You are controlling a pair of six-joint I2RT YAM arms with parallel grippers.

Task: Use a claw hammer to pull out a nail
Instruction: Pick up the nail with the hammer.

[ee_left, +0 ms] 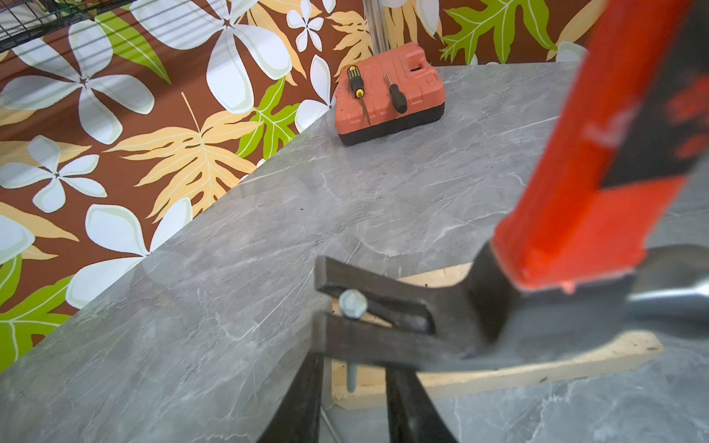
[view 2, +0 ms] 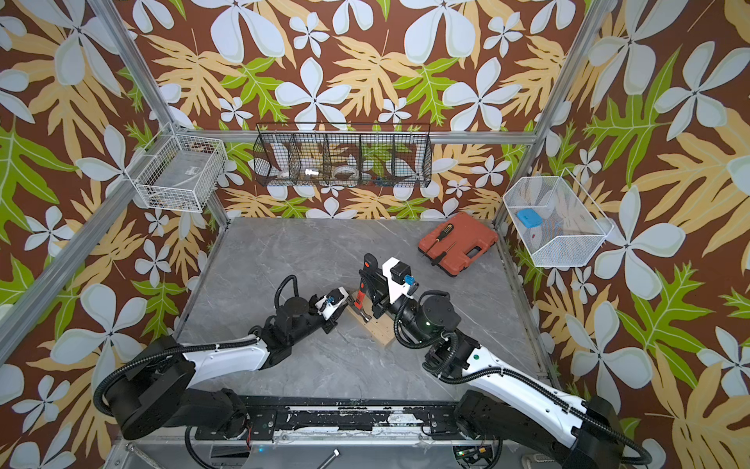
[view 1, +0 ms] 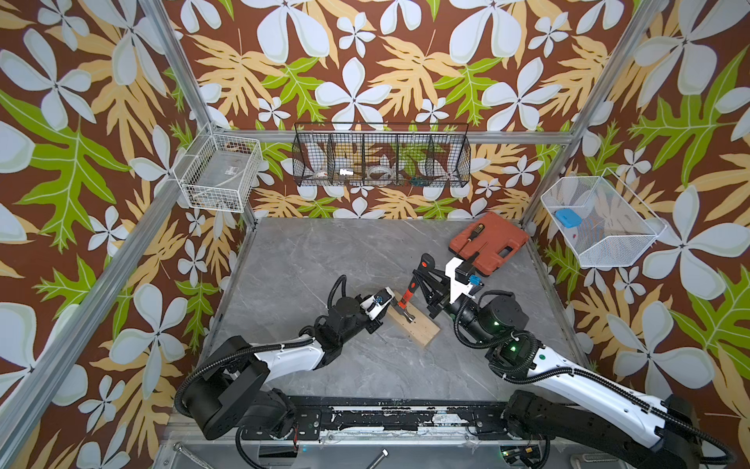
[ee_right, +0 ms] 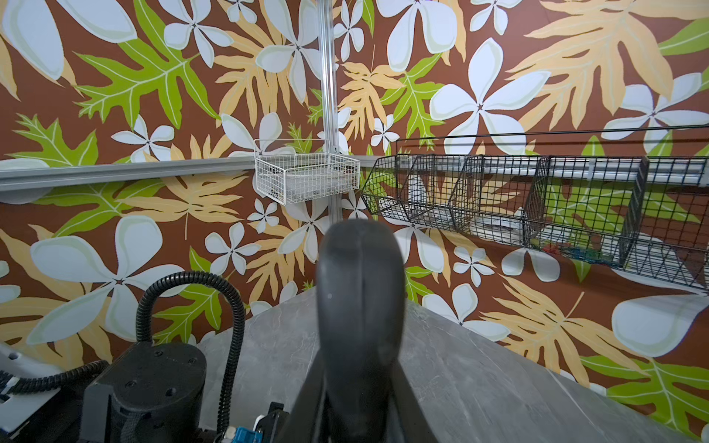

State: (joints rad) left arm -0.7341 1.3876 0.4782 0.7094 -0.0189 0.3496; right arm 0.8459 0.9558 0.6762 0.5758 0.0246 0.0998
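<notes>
R gripper clamped tight on claw hammer grip. Handle points abt 1 o'clock, head in air above wood block mid-table. Fork sits under nail head. L gripper hovers above block end at hammer's 9 o'clock; I'm not pinching anything.

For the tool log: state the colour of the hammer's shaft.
Claw hammer shaft: orange-red; left wrist view shows it best.
</notes>
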